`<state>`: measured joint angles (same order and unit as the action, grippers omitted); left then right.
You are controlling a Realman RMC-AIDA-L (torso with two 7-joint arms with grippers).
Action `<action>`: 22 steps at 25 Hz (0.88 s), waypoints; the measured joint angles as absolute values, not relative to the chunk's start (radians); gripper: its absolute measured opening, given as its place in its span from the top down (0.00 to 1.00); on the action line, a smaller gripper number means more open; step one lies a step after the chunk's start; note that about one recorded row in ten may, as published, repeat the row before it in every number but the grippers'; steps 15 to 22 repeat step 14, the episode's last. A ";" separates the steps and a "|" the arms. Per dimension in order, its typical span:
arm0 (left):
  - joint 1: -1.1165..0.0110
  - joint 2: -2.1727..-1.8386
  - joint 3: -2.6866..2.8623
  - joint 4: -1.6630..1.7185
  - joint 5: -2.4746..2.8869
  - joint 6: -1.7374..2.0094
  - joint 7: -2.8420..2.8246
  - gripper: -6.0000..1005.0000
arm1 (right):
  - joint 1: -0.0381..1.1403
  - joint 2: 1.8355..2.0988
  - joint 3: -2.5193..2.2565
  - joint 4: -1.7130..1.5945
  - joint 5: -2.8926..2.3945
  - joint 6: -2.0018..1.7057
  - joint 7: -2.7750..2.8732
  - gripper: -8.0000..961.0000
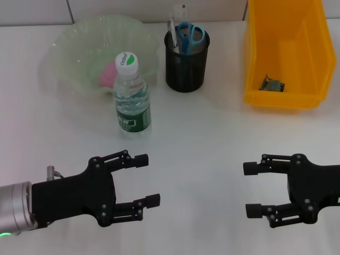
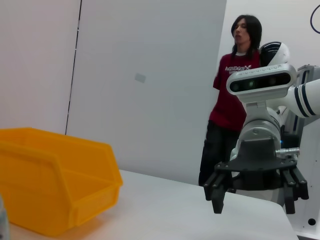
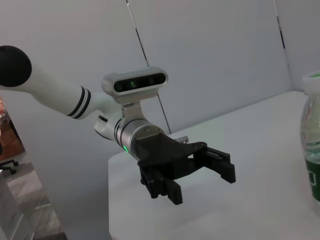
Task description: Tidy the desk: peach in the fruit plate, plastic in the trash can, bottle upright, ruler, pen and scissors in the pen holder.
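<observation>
Head view: left hand (image 1: 146,179) and right hand (image 1: 254,189) agape, empty

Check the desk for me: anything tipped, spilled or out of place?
Nothing stands out. The bottle stands upright, the peach sits in the plate, the scissors are in the holder, and the plastic lies in the bin.

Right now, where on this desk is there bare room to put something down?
The widest bare stretch lies between the left gripper and right gripper, running up to the pen holder. Another patch sits between the bottle and the yellow bin. It is crowded where the bottle stands against the fruit plate.
</observation>
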<state>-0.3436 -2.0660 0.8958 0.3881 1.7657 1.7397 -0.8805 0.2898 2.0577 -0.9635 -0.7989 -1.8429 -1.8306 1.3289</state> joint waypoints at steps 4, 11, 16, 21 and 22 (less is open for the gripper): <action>-0.342 -2.066 0.896 0.388 1.766 1.740 -0.879 0.21 | 0.290 2.064 -0.963 -0.798 -1.845 -1.825 1.330 0.13; -0.342 -2.066 0.896 0.388 1.766 1.739 -0.875 0.21 | 0.288 2.075 -0.963 -0.802 -1.845 -1.813 1.330 0.13; -0.342 -2.066 0.895 0.388 1.765 1.739 -0.875 0.21 | 0.289 2.075 -0.962 -0.802 -1.845 -1.811 1.331 0.13; -0.342 -2.066 0.895 0.388 1.765 1.739 -0.875 0.21 | 0.289 2.075 -0.962 -0.802 -1.845 -1.811 1.331 0.13; -0.342 -2.066 0.895 0.388 1.765 1.739 -0.875 0.21 | 0.289 2.075 -0.962 -0.802 -1.845 -1.811 1.331 0.13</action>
